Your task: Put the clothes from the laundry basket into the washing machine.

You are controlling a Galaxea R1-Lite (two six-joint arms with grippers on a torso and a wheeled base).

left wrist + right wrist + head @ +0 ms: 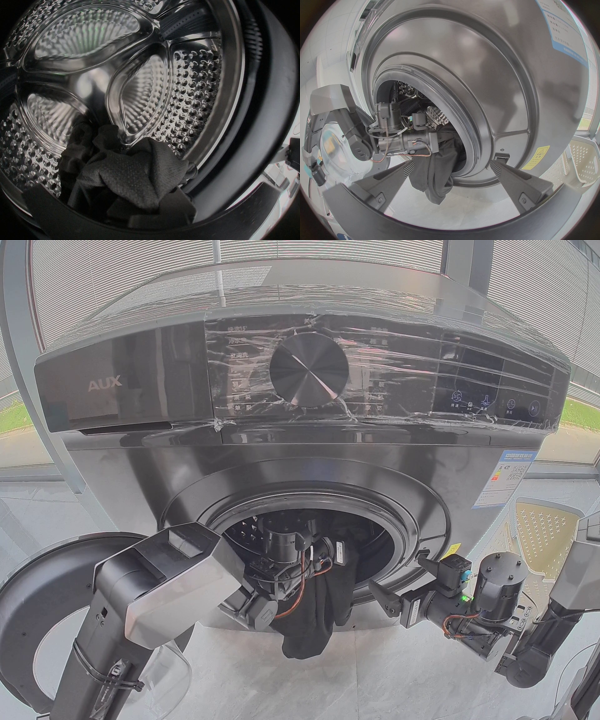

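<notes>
The washing machine [312, 452] stands in front of me with its round opening [406, 521] uncovered. A black garment [312, 615] hangs over the lower rim, partly inside the drum and partly down the front [434, 175]. My left arm is in the opening up to the wrist [287, 546]. Its gripper [109, 193] is nearly closed inside the steel drum [140, 93], the fingers pinching the bunched dark cloth [134, 168]. My right gripper [406, 580] is open and holds nothing, just outside the rim's lower right, near the hanging cloth [452, 165].
The machine's door [37, 590] is swung wide to the left, low beside my left arm. A cream perforated laundry basket [544, 534] stands on the floor at the right of the machine [581, 159]. Pale floor tiles [375, 677] lie below the opening.
</notes>
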